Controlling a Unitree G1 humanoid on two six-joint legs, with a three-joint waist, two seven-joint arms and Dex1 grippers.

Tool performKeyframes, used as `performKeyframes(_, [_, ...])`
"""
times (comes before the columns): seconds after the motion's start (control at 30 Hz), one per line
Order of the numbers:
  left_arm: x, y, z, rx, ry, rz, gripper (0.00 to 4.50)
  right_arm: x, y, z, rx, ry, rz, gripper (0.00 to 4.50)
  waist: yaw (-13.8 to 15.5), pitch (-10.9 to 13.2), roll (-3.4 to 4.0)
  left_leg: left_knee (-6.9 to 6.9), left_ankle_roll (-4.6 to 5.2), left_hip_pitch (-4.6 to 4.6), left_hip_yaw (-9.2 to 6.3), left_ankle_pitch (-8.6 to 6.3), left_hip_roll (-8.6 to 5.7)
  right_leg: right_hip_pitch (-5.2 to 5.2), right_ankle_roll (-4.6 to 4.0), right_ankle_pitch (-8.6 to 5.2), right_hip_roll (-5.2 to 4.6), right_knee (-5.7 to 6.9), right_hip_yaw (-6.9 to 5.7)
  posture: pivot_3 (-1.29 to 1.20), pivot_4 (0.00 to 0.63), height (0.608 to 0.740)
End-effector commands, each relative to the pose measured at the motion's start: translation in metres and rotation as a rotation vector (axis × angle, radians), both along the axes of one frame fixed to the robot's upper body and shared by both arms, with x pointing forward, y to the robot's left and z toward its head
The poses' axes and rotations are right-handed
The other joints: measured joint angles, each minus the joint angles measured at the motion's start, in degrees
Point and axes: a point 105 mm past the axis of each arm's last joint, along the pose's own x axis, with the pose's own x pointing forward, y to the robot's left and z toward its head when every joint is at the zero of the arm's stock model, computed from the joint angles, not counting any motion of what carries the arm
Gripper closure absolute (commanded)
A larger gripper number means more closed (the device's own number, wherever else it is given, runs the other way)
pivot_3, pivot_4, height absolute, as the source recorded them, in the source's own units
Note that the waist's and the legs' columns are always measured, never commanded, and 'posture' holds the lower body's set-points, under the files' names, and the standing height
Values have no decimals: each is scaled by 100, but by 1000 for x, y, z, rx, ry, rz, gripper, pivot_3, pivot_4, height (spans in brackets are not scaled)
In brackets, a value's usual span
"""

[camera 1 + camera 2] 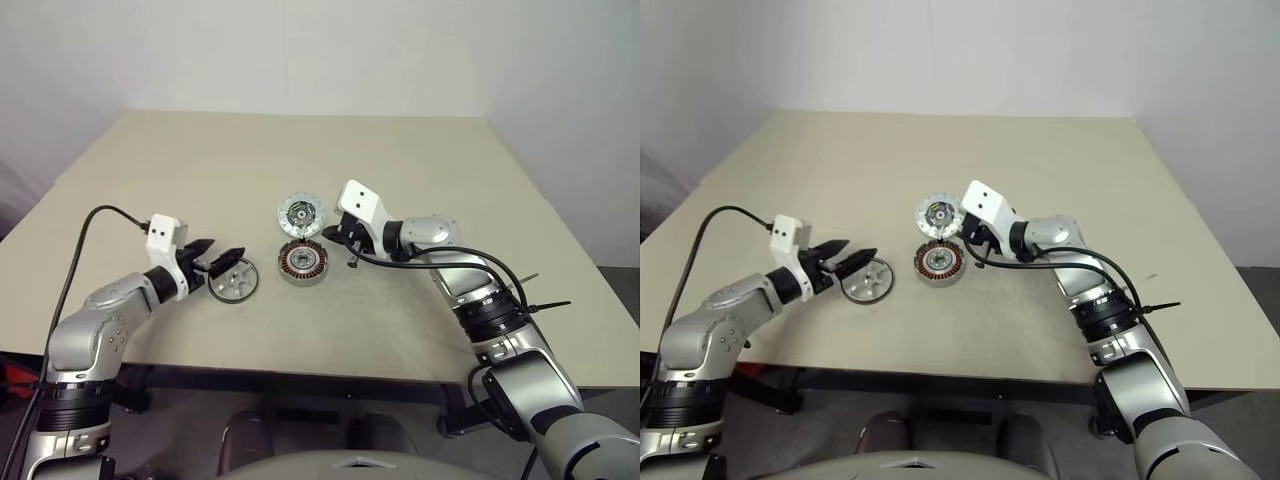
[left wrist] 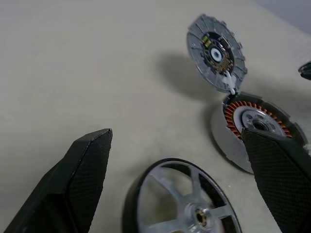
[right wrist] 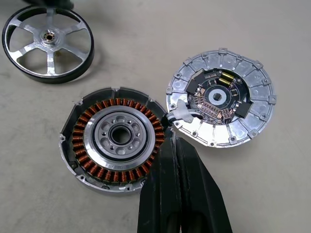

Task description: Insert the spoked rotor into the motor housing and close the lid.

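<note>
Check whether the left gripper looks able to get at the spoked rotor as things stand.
Probably yes. The left gripper is open, its fingers either side of the spoked rotor, which lies flat on the table with nothing over it. The motor housing sits apart.

Bare test lab: plain beige table [image 1: 180, 170], blank white wall [image 1: 300, 50].

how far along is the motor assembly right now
Early. Done: the lid lies open beside the motor housing. In hand: the open left gripper hovers at the spoked rotor on the table, ungripped. Left: seating the rotor, closing the lid. The right gripper is shut, empty.
</note>
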Motion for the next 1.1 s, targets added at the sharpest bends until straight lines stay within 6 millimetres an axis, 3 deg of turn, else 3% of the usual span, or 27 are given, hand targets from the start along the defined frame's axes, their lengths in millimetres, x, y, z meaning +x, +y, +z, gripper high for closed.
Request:
performKeyframes(0.03, [6, -4, 4, 39, -6, -10, 0, 1, 2, 11, 16, -44, 3, 4494, -4, 0, 0, 0, 0, 0, 0, 0, 0, 0, 0, 0, 0, 0, 0, 0, 0, 740])
performKeyframes(0.23, [10, -2, 14, 9, -36, -2, 0, 0, 3, 11, 22, -46, 1, 4494, -3, 0, 0, 0, 0, 0, 0, 0, -1, 0, 1, 0, 0, -1, 0, 0, 0, 740])
performKeyframes(0.43, [1, 26, 21, 5, -64, 64, 0, -5, 8, 16, 54, -35, 42, 4494, -22, 0, 0, -3, -6, 0, 0, 3, 0, -1, 1, -1, 0, -1, 0, 0, 0, 740])
performKeyframes(0.7, [-18, 62, 12, 72, -28, 156, 0, -4, 12, 11, 32, -37, 55, 4494, -7, 0, 0, -2, 0, 1, 0, 0, -1, -1, 3, -2, -1, -2, 0, 0, 0, 740])
performKeyframes(1.1, [-32, 68, -3, 43, 44, 175, 0, -6, 13, 9, 30, -33, 59, 4494, -11, 0, 0, -4, 0, 1, 0, 0, 0, -1, 3, -2, 0, -3, 0, 0, 0, 740])
